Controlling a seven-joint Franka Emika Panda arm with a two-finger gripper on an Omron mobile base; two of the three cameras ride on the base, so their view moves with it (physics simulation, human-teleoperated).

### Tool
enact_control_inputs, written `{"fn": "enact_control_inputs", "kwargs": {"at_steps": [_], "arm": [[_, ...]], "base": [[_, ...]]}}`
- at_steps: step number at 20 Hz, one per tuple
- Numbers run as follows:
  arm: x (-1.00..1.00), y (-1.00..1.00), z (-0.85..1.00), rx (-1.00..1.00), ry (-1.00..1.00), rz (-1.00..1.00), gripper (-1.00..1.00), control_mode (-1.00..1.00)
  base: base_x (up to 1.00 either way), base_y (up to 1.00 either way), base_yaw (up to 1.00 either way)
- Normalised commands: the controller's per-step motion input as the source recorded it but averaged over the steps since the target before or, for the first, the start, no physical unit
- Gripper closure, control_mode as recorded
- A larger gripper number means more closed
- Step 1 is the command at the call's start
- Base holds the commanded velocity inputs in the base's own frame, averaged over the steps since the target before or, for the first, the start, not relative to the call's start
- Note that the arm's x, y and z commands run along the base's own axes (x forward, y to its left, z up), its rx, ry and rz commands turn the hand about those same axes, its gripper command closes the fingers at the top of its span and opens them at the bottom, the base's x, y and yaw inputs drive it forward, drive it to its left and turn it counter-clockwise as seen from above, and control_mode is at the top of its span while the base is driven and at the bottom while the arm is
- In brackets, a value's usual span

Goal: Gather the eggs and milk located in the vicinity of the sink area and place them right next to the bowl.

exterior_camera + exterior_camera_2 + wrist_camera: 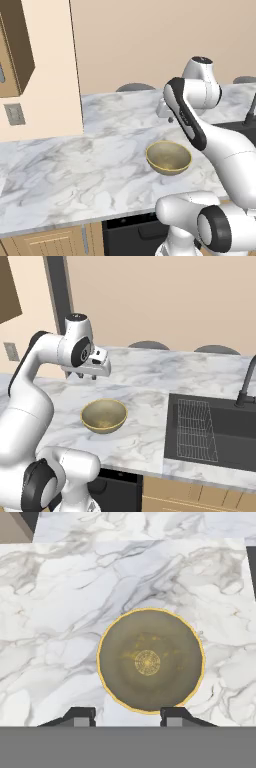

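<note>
**Q:** Bowl (169,157): where does it lie, reading from the left of the left base view?

**A:** A brown wall cabinet (15,50) and a wall outlet (15,114) are at far left. Next comes a bare stretch of the white marble counter (75,170). The dull gold bowl stands upright well back from the counter's front edge, with nothing inside it. Farther right, at the picture's edge, are the black sink (240,127) and its dark faucet (250,112).

**Q:** And in the right base view?

**A:** The bowl (104,416) sits left of centre. The sink (215,431) is to its right, apart from it, with marble between them. A wire grate (195,431) lies in the basin, and the faucet (247,383) rises at the far right.

**Q:** State of the tool?

**A:** The gripper (87,376) hangs above the counter just behind the bowl, pointing down. In the hand view the bowl (150,660) appears from straight above, round, with a patterned centre. The two fingertips (80,716) stand apart at the bottom edge, the gripper (126,716) has nothing between them, and it touches nothing.
</note>
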Motion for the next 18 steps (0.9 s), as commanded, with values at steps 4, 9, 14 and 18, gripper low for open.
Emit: {"fn": "enact_control_inputs", "kwargs": {"at_steps": [4, 9, 14, 18], "arm": [[0.0, 0.0, 0.0, 0.0, 0.01, 0.0, -1.0, -1.0], [-0.04, -0.04, 0.0, 0.0, 0.0, 0.0, -1.0, 1.0], [0.0, 0.0, 0.0, 0.0, 0.0, 0.0, -1.0, 1.0], [0.0, 0.0, 0.0, 0.0, 0.0, 0.0, -1.0, 1.0]], "base": [[0.0, 0.0, 0.0], [-0.04, -0.09, 0.0], [-0.39, -0.75, 0.0], [-0.36, -0.94, 0.0]]}}
